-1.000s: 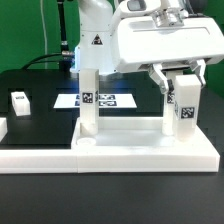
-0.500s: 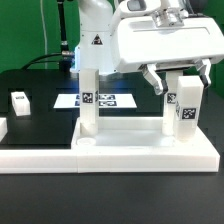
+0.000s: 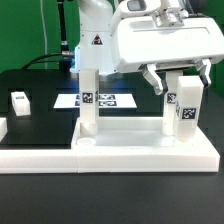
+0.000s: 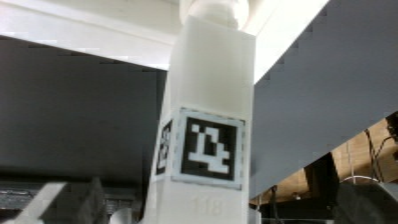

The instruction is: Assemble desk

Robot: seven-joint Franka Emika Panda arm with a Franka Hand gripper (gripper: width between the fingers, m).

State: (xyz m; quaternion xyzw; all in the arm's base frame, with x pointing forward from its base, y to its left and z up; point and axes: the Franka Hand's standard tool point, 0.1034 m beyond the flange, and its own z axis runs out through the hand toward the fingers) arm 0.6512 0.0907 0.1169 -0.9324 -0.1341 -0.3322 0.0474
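Note:
The white desk tabletop (image 3: 140, 150) lies flat at the front of the black table. Three white square legs stand upright on it: one near its left end (image 3: 88, 100) and two near its right end (image 3: 183, 112), each with a black-and-white tag. My gripper (image 3: 178, 80) is above one right leg with a finger on each side of the leg's top. The fingers are spread and stand apart from the leg. In the wrist view this leg (image 4: 214, 120) fills the middle with its tag facing the camera. My fingertips do not show clearly there.
A small white tagged part (image 3: 20, 101) lies on the black mat in the exterior view's left. The marker board (image 3: 110, 100) lies flat behind the left leg. A low white rail (image 3: 35, 152) runs along the front left, beside the tabletop.
My fingers have spread wider apart around the top of one right leg and let it go. The leg stays upright and nothing else has moved.

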